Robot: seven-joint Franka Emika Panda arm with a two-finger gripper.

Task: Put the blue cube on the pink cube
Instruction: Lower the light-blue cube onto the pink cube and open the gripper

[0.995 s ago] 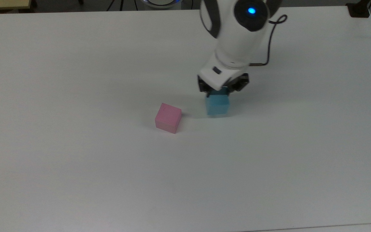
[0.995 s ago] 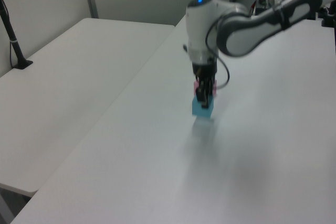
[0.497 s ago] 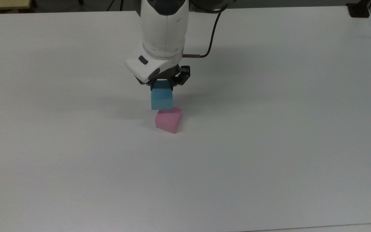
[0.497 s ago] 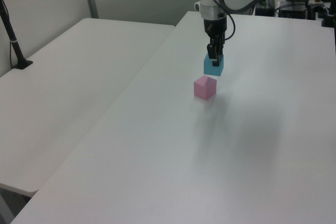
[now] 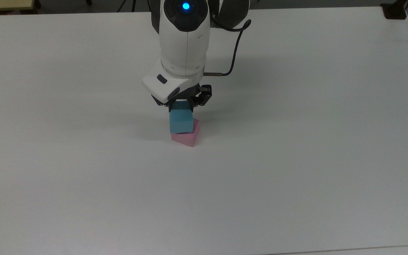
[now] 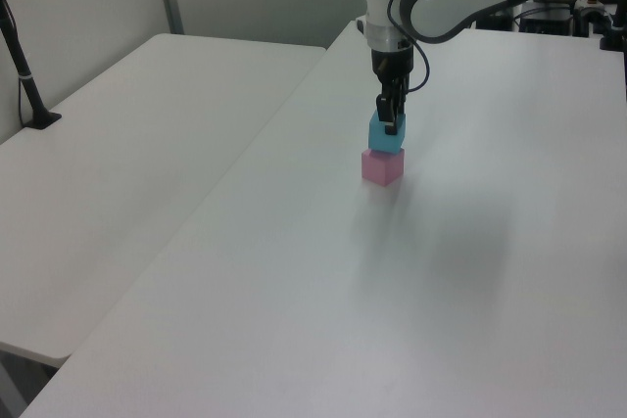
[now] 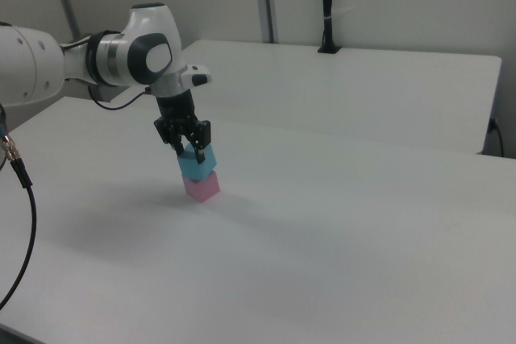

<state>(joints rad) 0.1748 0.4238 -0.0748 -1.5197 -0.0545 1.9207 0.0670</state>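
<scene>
The blue cube (image 5: 181,121) rests on top of the pink cube (image 5: 190,137) near the middle of the white table (image 5: 296,159). It sits turned a little against the pink one. My gripper (image 5: 182,106) reaches down from above and is shut on the blue cube's upper part. In the left view the blue cube (image 6: 384,138) sits on the pink cube (image 6: 382,168) with the gripper (image 6: 389,124) holding it. The right view has the same stack, blue cube (image 7: 197,167) over pink cube (image 7: 201,188), under the gripper (image 7: 192,151).
A second white table (image 6: 147,115) stands beside this one, with a black post (image 6: 24,70) clamped at its edge. A black clamp (image 5: 395,10) sits at the top view's far right corner. A dark cable (image 7: 20,199) hangs at the right view's left.
The gripper carried the blue cube from the pink cube's right to the top view's left, then lowered it from just above onto the pink cube.
</scene>
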